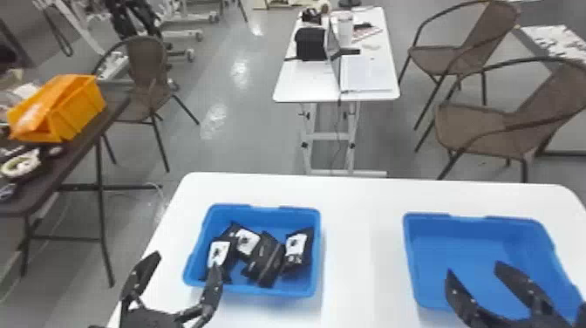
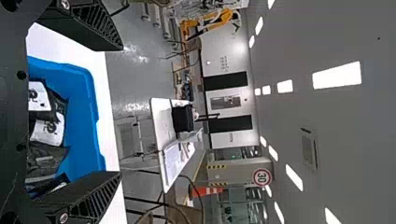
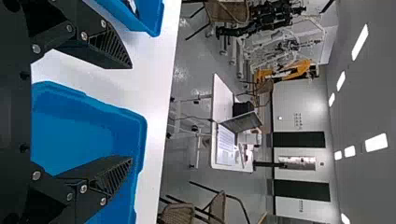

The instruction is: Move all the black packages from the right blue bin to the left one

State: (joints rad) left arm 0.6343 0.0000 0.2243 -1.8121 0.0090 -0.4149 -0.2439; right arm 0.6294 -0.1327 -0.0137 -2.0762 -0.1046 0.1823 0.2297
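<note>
Black packages [image 1: 269,261], left bin [image 1: 279,291]; head view

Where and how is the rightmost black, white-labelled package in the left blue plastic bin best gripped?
I'd pinch the package across its narrow middle, the left pincer coming from above: it looks longer than wide, and the bin's raised right wall would bar a low approach from that side.
</note>
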